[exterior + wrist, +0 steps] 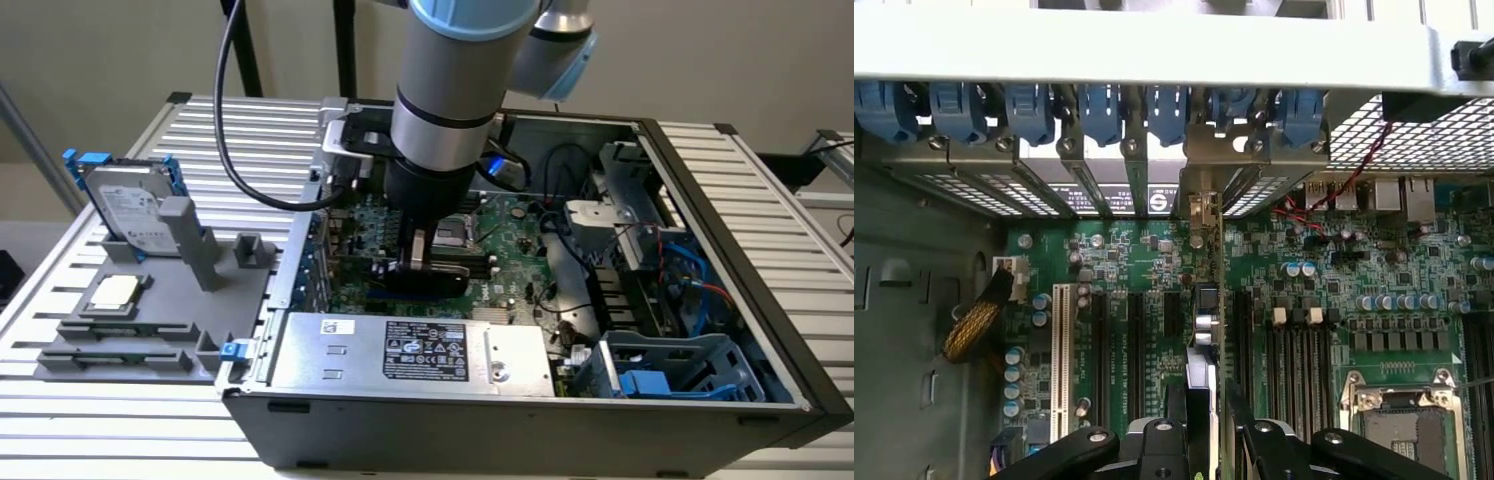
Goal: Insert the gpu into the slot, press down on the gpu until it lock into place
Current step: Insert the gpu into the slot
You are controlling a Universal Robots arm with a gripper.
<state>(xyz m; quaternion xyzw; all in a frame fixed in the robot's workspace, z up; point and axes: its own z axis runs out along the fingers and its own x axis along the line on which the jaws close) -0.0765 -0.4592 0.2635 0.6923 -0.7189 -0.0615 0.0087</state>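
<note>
I have the fingers [1154, 445] closed on the gpu [1200, 300], one on each flat face, gripping it near the middle of its length. The card stands edge-on inside the open computer case [534, 440], which lies on the slatted surface [120, 440]. The card runs across the green motherboard [1114, 260], and its metal bracket [1199, 210] reaches the rear wall under the row of blue retention clips [1099, 110].

In the exterior view, the blue slot [400, 296] shows as a strip just below the fingers. From the wrist view the card hides it, so I cannot tell whether the edge connector is in or only resting on top.

My main worry is pressing while the connector is off-line with the slot, which would jam the contacts against the plastic lip. Though I hold the card near its middle, force may seat the inner end and leave the bracket end high, tilting the card. The bracket could also catch on the rear wall. A hard push could flex the board, or the card might slide in my grip.
</note>
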